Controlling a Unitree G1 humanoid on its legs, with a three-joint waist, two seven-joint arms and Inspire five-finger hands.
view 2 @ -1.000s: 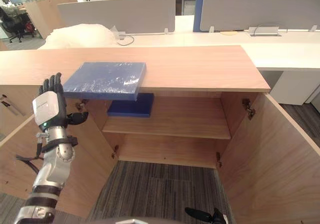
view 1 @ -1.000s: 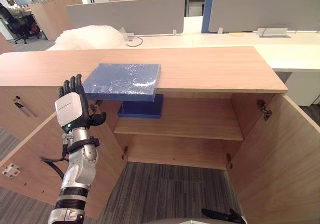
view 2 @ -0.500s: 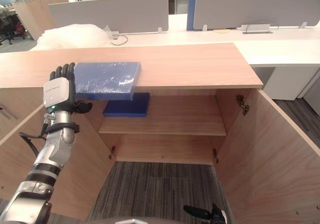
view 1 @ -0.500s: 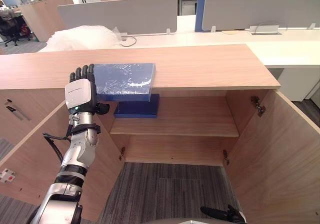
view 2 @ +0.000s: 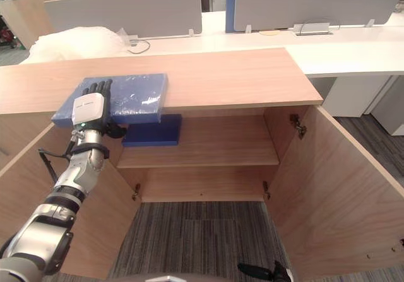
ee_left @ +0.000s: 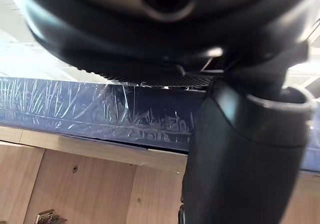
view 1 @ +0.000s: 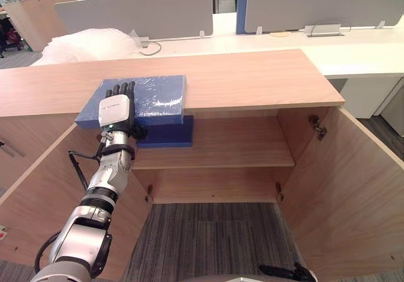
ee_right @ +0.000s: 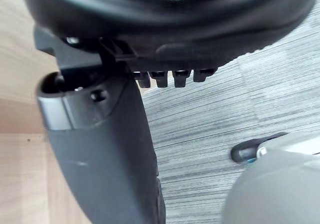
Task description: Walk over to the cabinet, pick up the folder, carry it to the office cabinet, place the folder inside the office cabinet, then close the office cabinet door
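Clearly at the pick-up step, with nothing lifted yet. Can see the folder, blue and wrapped in shiny film, lying flat on the cabinet top at about 10 o'clock, its near edge sticking out a little over the open cabinet. Has the left hand on the folder's 7 o'clock part: fingers straight and close together, laid flat on the wrapped top, thumb held apart under the overhanging edge. Cannot tell whether the thumb touches the underside already. Shows the right hand hanging low at 6 o'clock over the carpet, open.

Probably calls next for closing the thumb up against the fingers to pinch the edge, then lifting and drawing the folder toward 6 o'clock. Should mind the film, likely slippery. Afterwards needs lowering to the shelf, where a second blue folder already takes the 9 o'clock end, so better to aim more toward 3 o'clock. Leaves both doors, such as the right door, to close.
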